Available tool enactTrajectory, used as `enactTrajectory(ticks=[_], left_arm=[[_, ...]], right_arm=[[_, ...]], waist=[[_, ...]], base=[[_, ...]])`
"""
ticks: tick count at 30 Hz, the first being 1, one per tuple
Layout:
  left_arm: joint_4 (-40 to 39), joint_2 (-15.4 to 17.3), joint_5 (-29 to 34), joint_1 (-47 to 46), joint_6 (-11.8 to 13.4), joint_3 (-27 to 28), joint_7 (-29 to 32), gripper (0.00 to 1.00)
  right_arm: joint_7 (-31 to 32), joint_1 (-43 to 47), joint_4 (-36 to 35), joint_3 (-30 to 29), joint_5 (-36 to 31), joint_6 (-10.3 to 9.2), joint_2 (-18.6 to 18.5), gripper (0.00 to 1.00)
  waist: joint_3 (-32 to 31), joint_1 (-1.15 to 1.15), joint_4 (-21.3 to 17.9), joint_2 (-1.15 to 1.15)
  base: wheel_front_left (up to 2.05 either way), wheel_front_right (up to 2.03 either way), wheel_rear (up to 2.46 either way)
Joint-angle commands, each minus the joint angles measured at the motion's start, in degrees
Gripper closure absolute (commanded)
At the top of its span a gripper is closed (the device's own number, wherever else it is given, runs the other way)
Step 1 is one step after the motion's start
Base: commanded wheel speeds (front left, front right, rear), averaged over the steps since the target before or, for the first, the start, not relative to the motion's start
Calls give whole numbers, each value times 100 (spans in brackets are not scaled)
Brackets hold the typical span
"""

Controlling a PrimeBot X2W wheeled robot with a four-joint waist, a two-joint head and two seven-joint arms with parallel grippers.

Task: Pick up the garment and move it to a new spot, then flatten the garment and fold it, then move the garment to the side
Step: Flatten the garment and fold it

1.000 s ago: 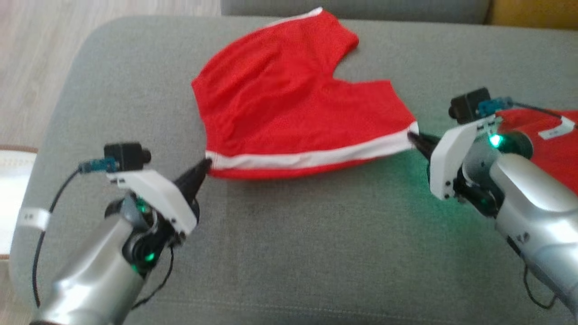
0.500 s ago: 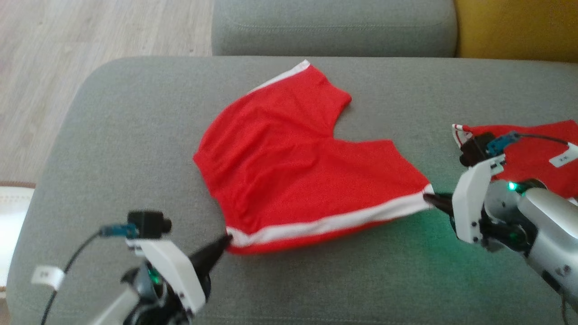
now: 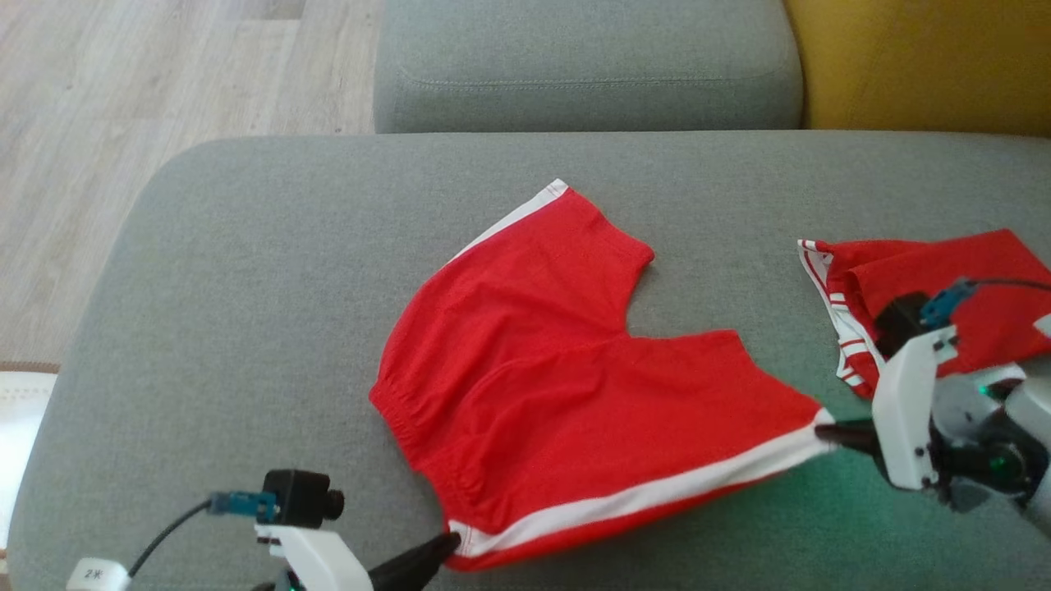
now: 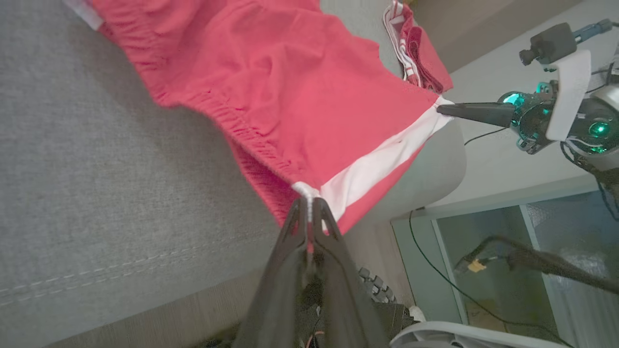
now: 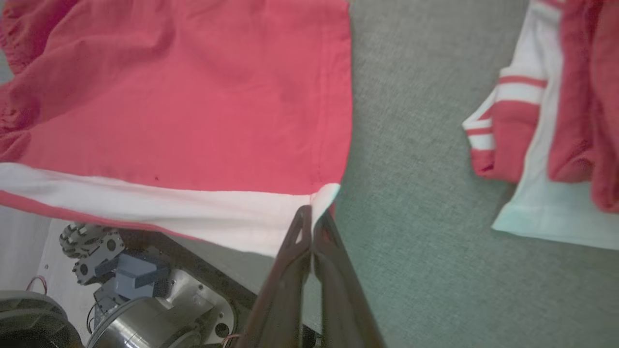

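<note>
Left gripper [image 4: 308, 212]: closed, pinching only the corner of the shorts [image 3: 575, 394] where waistband meets white stripe.
Right gripper [image 5: 312, 212]: closed on the other end of that stripe, at the leg hem corner.
Shorts: striped side stretched between the two grippers, the rest lying on the sofa cushion [image 3: 246, 287]; waistband puckered.
Risk, slip: both holds are thin; a harder pull could tug a corner free.
Risk, edge: the held side seems to hang past the cushion front; let go there, it may slide to the floor.
Risk, snag: second red garment [image 3: 928, 271] lies near the right gripper.
</note>
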Motion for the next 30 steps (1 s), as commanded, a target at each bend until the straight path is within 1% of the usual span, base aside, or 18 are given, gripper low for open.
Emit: enactTrajectory(ticks=[1, 6, 12, 16, 22, 30], left_arm=[[-212, 164, -23, -273, 30, 282, -84, 100], [-367, 85, -95, -454, 100, 518, -221, 100], [-408, -65, -164, -852, 46, 740, -280, 100], [-323, -224, -184, -1151, -68, 798, -287, 100], [-45, -573, -218, -1642, -296, 809, -280, 100], [747, -1182, -355, -2288, -667, 867, -389, 100]], right_arm=[[-37, -39, -135, -176, -11, -5, -198, 100], [-65, -244, -243, -556, -130, -5, -133, 100], [125, -762, -170, -984, -411, -5, 27, 100], [294, -1222, 84, -1306, -570, -5, 226, 100], [594, -2018, 617, -1686, -885, -5, 596, 100], [739, -3018, 1450, -1950, -1526, -5, 1044, 100]], waist=[[13, 1, 14, 0], [179, 1, 163, 0], [516, 1, 523, 0], [758, 1, 834, 0], [1169, 1, 1329, 0], [1717, 1, 1871, 0]], base=[[0, 0, 0], [0, 0, 0], [0, 0, 0], [0, 0, 0], [0, 0, 0], [0, 0, 0]])
